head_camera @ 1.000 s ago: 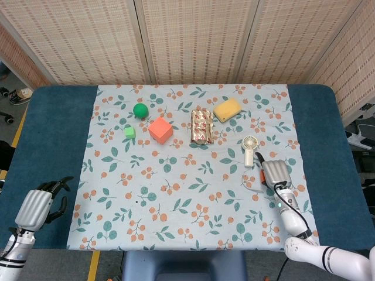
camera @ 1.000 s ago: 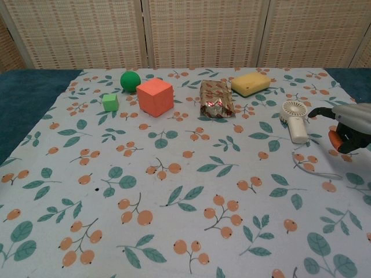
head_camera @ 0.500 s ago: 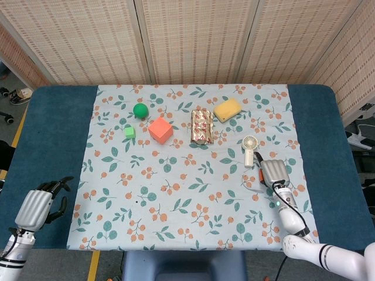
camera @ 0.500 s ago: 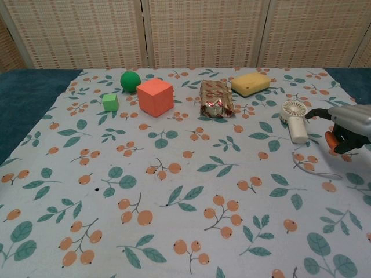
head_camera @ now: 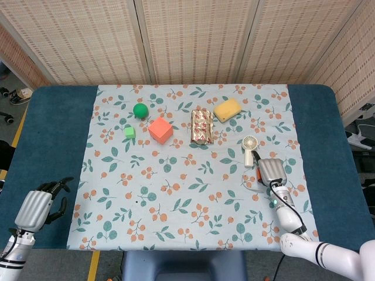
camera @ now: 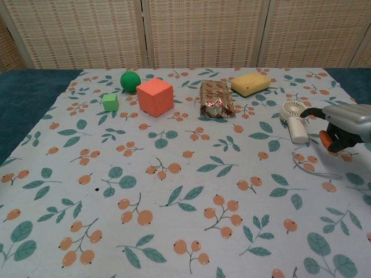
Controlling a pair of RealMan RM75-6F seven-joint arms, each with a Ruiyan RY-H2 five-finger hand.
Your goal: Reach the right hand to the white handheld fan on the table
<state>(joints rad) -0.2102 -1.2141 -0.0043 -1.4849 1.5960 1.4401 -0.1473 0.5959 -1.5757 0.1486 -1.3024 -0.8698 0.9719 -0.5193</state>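
The white handheld fan (head_camera: 250, 148) (camera: 295, 120) lies on the flowered cloth at the right, round head toward the back, handle toward me. My right hand (head_camera: 269, 171) (camera: 343, 123) is down at the cloth just right of and slightly nearer than the fan's handle, a small gap away, not touching it. Its fingers are apart and hold nothing. My left hand (head_camera: 38, 205) rests open off the cloth's near left corner, seen only in the head view.
A yellow sponge (head_camera: 227, 109), a gold-wrapped packet (head_camera: 201, 126), an orange cube (head_camera: 160, 130), a small green cube (head_camera: 130, 132) and a green ball (head_camera: 140, 110) sit along the back of the cloth. A thin wire loop (camera: 316, 169) lies near my right hand.
My right hand has crept left and a little forward toward the fan's handle. The fan and the left hand have not moved.
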